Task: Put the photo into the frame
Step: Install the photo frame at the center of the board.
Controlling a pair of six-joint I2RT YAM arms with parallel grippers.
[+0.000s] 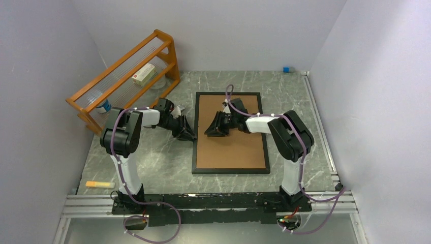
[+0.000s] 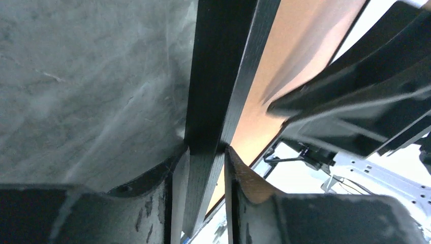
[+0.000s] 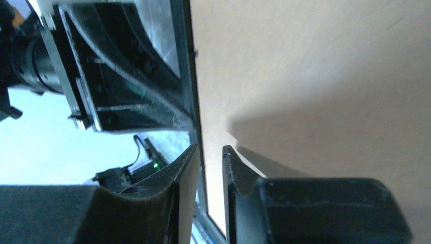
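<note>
The frame [image 1: 231, 170] lies flat with its thin black border around a brown backing board [image 1: 234, 147]. The photo is hidden. My left gripper [image 1: 189, 134] is at the frame's left edge. In the left wrist view its fingers straddle the black border [image 2: 218, 76], and a sliver of gap shows beside the right finger [image 2: 239, 173], so this left gripper [image 2: 203, 152] is open. My right gripper [image 1: 212, 131] hovers low over the board's upper left. Seen from its wrist, the right gripper [image 3: 209, 150] is open above the seam between border [image 3: 185, 51] and board [image 3: 305, 61].
An orange wooden rack [image 1: 127, 76] stands at the back left with a small box [image 1: 144, 74] on it. A yellow-orange marker [image 1: 99, 184] lies near the front left edge. A small blue object [image 1: 286, 69] sits by the back wall. Walls close in on both sides.
</note>
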